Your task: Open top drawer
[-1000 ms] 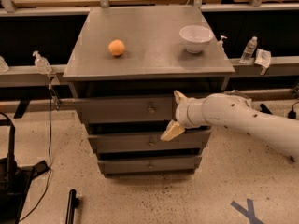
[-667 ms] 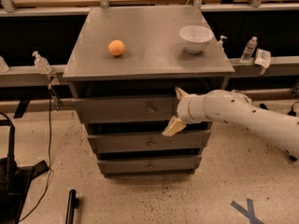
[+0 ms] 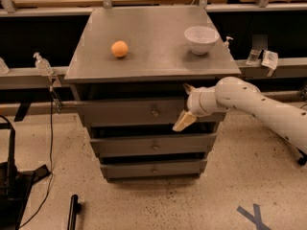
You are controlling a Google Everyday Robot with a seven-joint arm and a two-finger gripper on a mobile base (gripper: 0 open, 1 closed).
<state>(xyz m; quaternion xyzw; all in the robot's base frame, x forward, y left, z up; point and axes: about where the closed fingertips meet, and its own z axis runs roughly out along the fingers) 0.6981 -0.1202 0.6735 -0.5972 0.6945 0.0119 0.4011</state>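
Note:
The top drawer (image 3: pixel 120 113) is the widest grey front, just under the cabinet top, with a small round knob (image 3: pixel 155 112) at its centre. My gripper (image 3: pixel 185 104) is in front of the right part of this drawer front, a short way right of the knob and not touching it. It is open, with one finger (image 3: pixel 188 87) up near the cabinet top's edge and the other, tan finger (image 3: pixel 183 121) down at the drawer's lower edge. It holds nothing. My white arm (image 3: pixel 259 104) reaches in from the right.
Two narrower grey drawers (image 3: pixel 153 145) (image 3: pixel 153 169) sit below. An orange (image 3: pixel 119 49) and a white bowl (image 3: pixel 201 39) stand on the cabinet top (image 3: pixel 153 56). Grey rails with bottles (image 3: pixel 42 65) run behind. A black stand (image 3: pixel 12 186) is at the left on the floor.
My gripper has shifted slightly right in front of the top drawer. The drawers, orange and bowl have not moved.

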